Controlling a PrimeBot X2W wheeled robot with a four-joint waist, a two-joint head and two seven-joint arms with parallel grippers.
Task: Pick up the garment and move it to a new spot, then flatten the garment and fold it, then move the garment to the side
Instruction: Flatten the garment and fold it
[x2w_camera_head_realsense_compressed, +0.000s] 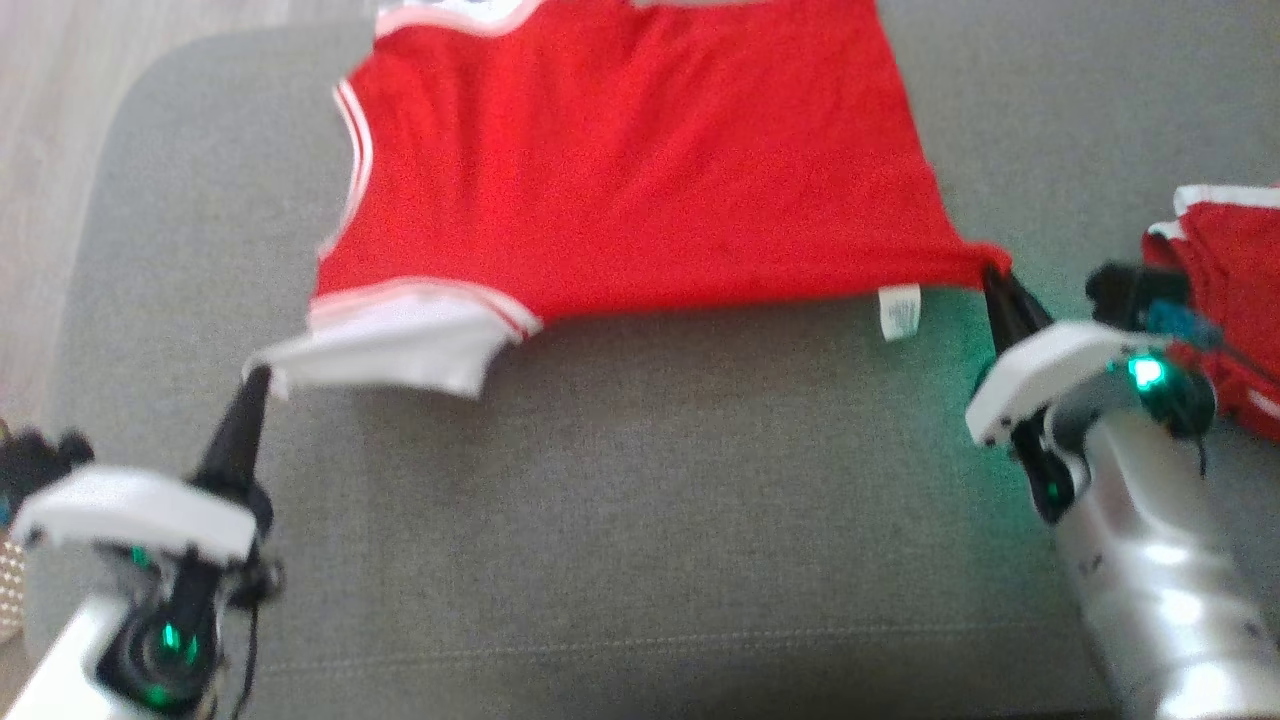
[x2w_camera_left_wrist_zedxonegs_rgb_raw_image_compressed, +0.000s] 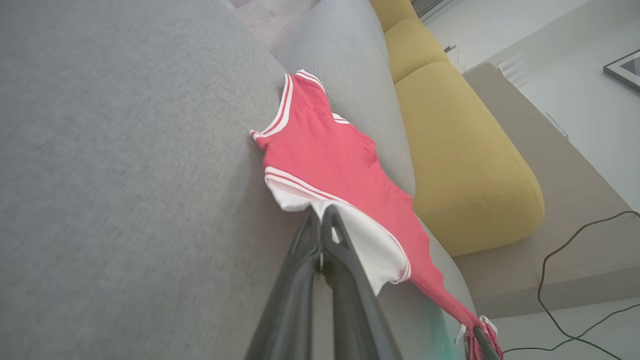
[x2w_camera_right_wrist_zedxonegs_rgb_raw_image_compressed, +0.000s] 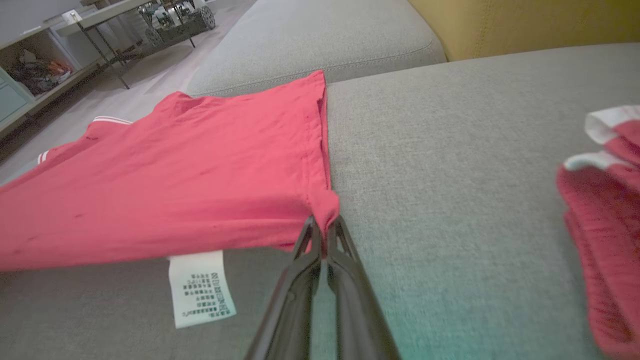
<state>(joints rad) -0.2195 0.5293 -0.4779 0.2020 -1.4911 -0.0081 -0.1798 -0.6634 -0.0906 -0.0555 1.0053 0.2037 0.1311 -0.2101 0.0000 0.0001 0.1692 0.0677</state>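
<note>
The garment (x2w_camera_head_realsense_compressed: 630, 170) is a red top with white sleeves and white striped trim, stretched over a grey sofa seat (x2w_camera_head_realsense_compressed: 640, 480). My left gripper (x2w_camera_head_realsense_compressed: 258, 378) is shut on the white sleeve edge at the garment's near left corner; the left wrist view shows the garment (x2w_camera_left_wrist_zedxonegs_rgb_raw_image_compressed: 330, 160) and the same pinch by my left gripper (x2w_camera_left_wrist_zedxonegs_rgb_raw_image_compressed: 321, 214). My right gripper (x2w_camera_head_realsense_compressed: 993, 272) is shut on the red near right corner, seen close in the right wrist view where the gripper (x2w_camera_right_wrist_zedxonegs_rgb_raw_image_compressed: 324, 225) clamps the bunched hem of the garment (x2w_camera_right_wrist_zedxonegs_rgb_raw_image_compressed: 175, 190). A white care label (x2w_camera_right_wrist_zedxonegs_rgb_raw_image_compressed: 199, 289) hangs from the near edge.
A second red and white garment (x2w_camera_head_realsense_compressed: 1225, 290) lies bunched at the right of the seat. A yellow sofa section (x2w_camera_left_wrist_zedxonegs_rgb_raw_image_compressed: 450, 140) adjoins the grey one. A black cable (x2w_camera_left_wrist_zedxonegs_rgb_raw_image_compressed: 570, 295) trails on the floor. Shelving and a metal-legged table (x2w_camera_right_wrist_zedxonegs_rgb_raw_image_compressed: 100, 35) stand beyond the sofa.
</note>
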